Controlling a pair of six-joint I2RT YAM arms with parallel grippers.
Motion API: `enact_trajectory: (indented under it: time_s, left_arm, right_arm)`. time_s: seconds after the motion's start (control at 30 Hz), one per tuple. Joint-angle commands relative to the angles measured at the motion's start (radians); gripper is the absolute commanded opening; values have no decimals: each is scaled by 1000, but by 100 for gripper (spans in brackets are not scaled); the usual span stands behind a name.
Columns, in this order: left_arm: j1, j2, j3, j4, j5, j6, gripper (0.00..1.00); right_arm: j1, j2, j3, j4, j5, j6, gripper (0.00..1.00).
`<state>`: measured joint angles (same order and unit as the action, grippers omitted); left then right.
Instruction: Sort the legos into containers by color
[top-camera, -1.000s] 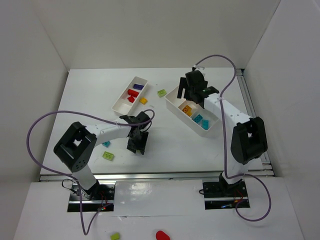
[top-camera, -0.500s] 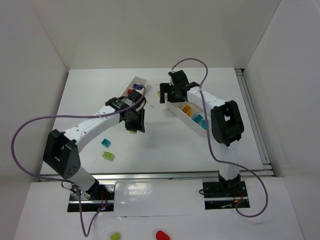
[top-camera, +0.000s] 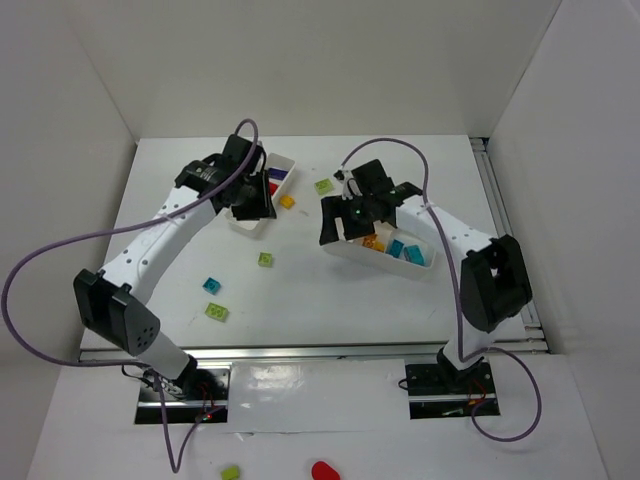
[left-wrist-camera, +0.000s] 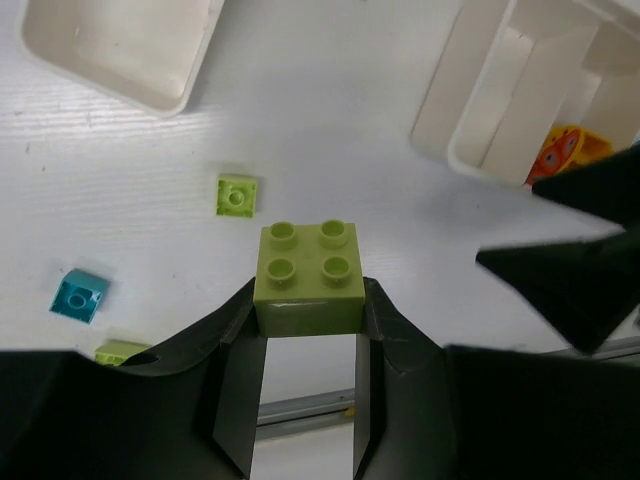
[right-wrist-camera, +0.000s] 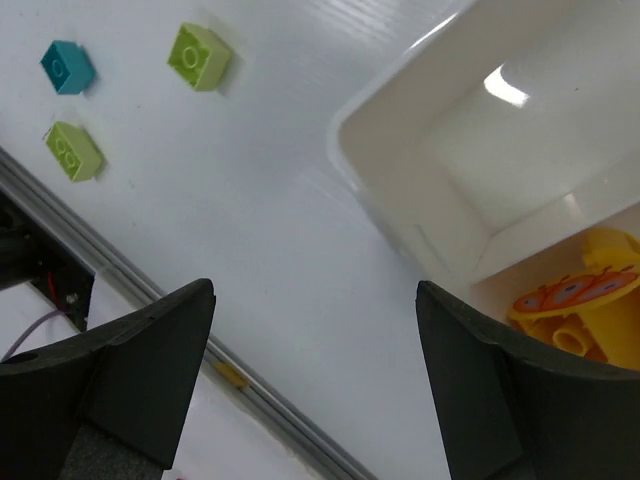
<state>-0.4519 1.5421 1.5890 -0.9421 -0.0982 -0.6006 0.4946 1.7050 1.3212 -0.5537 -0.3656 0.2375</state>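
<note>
My left gripper (top-camera: 251, 198) hangs over the near end of the left tray (top-camera: 243, 222). It is shut on a lime green two-by-two lego (left-wrist-camera: 306, 272), studs up, between its fingers (left-wrist-camera: 306, 300). That tray holds red and purple legos (top-camera: 270, 181). My right gripper (top-camera: 336, 222) is open and empty (right-wrist-camera: 312, 290) at the left end of the right tray (top-camera: 347, 247), well above the table. That tray's end compartment (right-wrist-camera: 500, 170) is empty; an orange lego (right-wrist-camera: 575, 300) and cyan legos (top-camera: 405, 252) lie further in.
Loose on the table: a lime lego (top-camera: 323, 185) and an orange one (top-camera: 287, 201) between the trays, a lime one (top-camera: 265, 259), a cyan one (top-camera: 212, 285) and a lime one (top-camera: 217, 312) toward the near left. A metal rail (right-wrist-camera: 250, 385) runs along the near edge.
My left gripper rose from the table's near middle and moved away to the left tray. My right gripper swung left, then nearer; the right tray now lies more crosswise.
</note>
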Motion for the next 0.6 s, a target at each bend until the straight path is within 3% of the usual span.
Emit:
enact_trajectory:
  time_s: [0.0,0.1,0.3,0.37,0.47,0.53,0.57]
  left_arm:
    - [-27,82,74,24,49,32,16]
    - [-42,176,147,58,124,51,16]
    - [-146,428,371,115,196,71,16]
    - [-166,505,446,115,210,81,16]
    - [-192,640,581,105,201,81,17]
    - [-192,697,669,91,187,81,22]
    - [-192,723,696,79,177,81,42]
  right_arm:
    - [33,-111,7,-95,-52,-32,88]
    - [42,-217,62,-149,77,-32,88]
    - [21,-522,-55,-147,686,146,89]
    - [4,-612,-80,-147,805,209,91]
    - [-24,-657,-89,-180,840,238,91]
    - [-33,-666,-76,-219,850,247,91]
    - [-33,-666,-67,-219,850,247,91]
